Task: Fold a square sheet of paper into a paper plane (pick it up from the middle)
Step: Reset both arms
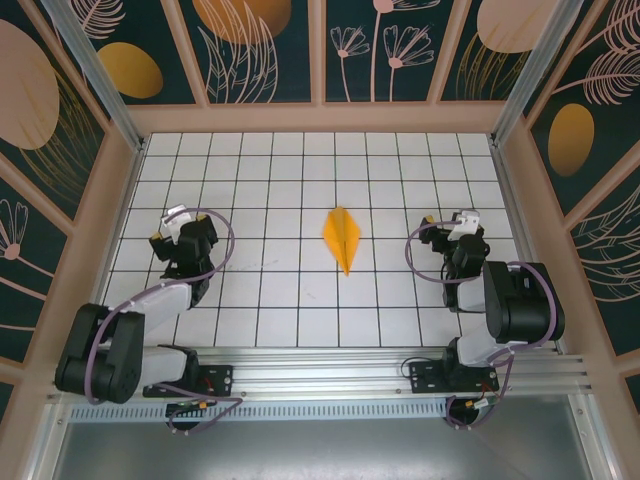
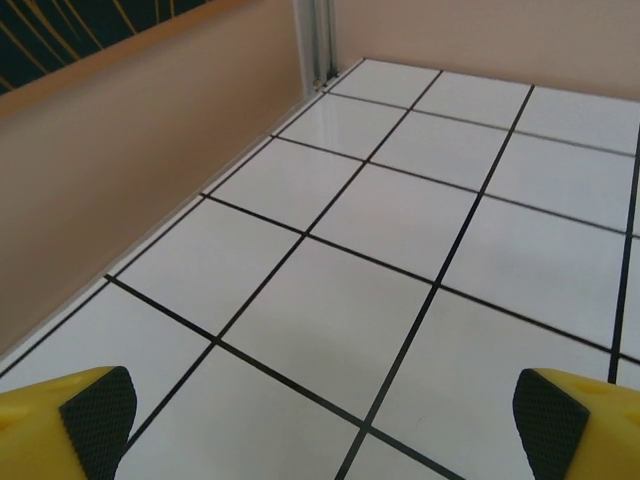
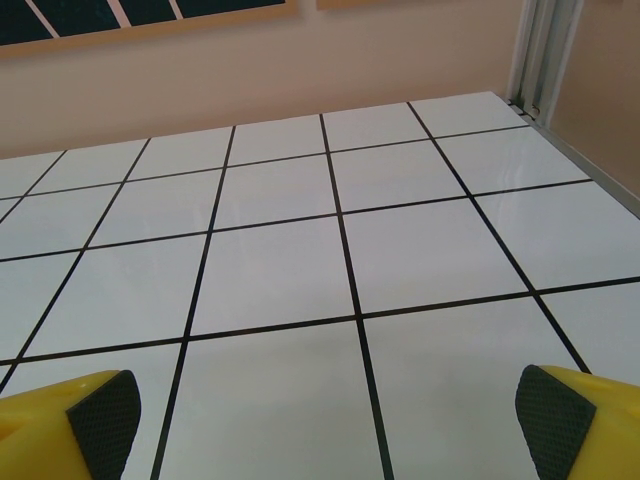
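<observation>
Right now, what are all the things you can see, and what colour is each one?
paper plane: one, orange-yellow, flat in the middle of the table, between the two arms
table: one, white tiles with black lines, under everything
walls: three sides, dark with orange ovals and pale leaves, around the table
rail: one, silver, along the near table edge
left arm: one, black and grey with a purple cable, near left
right arm: one, black and grey with a purple cable, near right
left gripper: one, yellow fingers with black pads, open, above bare tiles
right gripper: one, same colours, open, above bare tiles
</observation>
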